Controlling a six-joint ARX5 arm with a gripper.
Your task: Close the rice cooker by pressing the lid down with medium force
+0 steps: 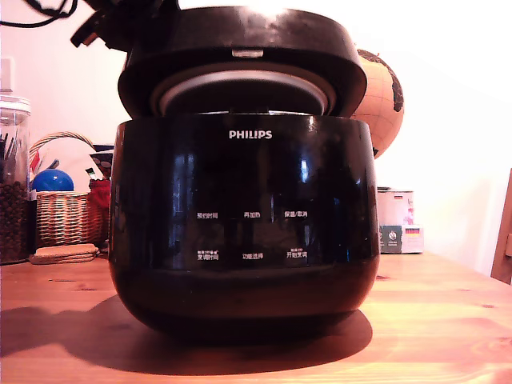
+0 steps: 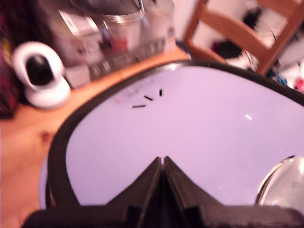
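Wooden table [image 1: 448, 320] running across the lower frame of the exterior view, warm orange grain showing.

Rice cooker [image 1: 244, 232] sitting at centre on the tabletop, casting a dark shadow around its base.

At the left edge: a glass jar [image 1: 14, 184] standing, a wicker basket [image 1: 62, 216] sitting beside it, a flat cork coaster [image 1: 62, 254] lying in front.

At mid right: a small printed box [image 1: 398, 222] standing far back.
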